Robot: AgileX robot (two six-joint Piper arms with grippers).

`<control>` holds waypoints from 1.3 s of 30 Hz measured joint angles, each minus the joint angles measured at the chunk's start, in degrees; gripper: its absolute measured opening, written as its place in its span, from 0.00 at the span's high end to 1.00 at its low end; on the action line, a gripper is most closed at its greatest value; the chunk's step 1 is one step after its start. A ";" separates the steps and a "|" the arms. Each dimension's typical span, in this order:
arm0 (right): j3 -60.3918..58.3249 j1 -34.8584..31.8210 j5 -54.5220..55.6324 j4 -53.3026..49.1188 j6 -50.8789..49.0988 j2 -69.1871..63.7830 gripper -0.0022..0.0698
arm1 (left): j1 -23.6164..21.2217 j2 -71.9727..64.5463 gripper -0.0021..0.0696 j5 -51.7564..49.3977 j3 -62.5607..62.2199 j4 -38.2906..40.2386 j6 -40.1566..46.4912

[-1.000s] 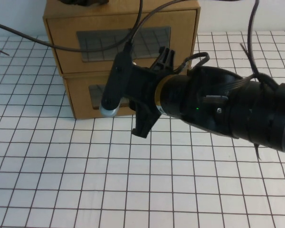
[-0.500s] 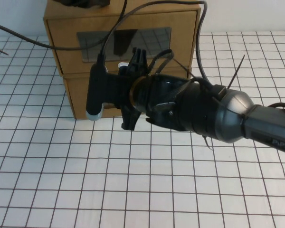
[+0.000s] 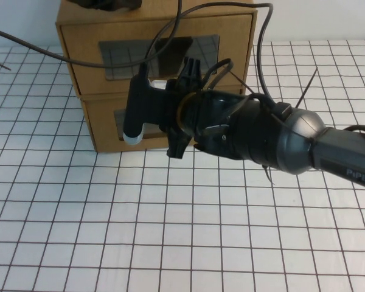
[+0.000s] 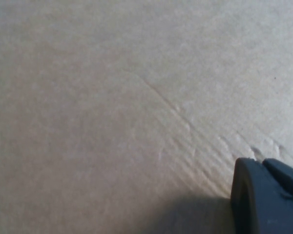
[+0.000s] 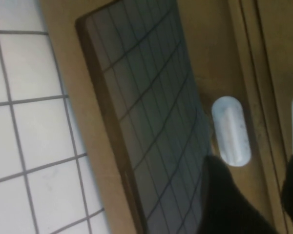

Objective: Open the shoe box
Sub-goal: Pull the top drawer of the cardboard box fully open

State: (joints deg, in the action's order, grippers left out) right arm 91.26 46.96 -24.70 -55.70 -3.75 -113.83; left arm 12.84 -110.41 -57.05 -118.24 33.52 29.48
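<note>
Two brown cardboard shoe boxes are stacked at the back of the table, the upper box (image 3: 231,48) on the lower box (image 3: 100,125), each with a dark window in its front. My right gripper (image 3: 170,112) reaches across in front of the lower box. In the right wrist view my right gripper (image 5: 263,195) stands open close to that front, beside a white oval pull tab (image 5: 229,130) next to the window (image 5: 146,122), with nothing between its fingers. My left gripper (image 3: 103,3) rests on top of the upper box; in the left wrist view my left gripper (image 4: 266,195) lies against bare cardboard.
The table (image 3: 170,231) is white with a grid of dark lines and stretches out in front of the boxes. Black cables (image 3: 61,58) hang across the upper box's front. The right arm's thick body (image 3: 274,134) covers the lower box's right half.
The right gripper has stayed about as wide open. The arm swung left along the lower box's front, then came back a little to the right. The boxes have not moved.
</note>
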 joint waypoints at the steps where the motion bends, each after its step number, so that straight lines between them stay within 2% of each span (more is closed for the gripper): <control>1: 0.00 0.00 -0.18 -0.63 -0.85 0.00 0.62 | 0.00 0.00 0.97 0.00 0.00 0.00 0.00; 9: 1.35 0.00 0.15 -4.12 -3.75 1.57 0.62 | 0.00 0.00 0.97 0.00 0.00 0.11 -0.04; 39: 2.23 -0.91 4.17 -9.16 -3.91 -1.77 0.63 | 0.00 0.00 0.97 -0.13 0.00 0.33 -0.24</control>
State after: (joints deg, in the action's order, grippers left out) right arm 93.49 46.06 -20.54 -64.85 -7.66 -115.60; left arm 12.84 -110.41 -57.18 -118.24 33.84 29.24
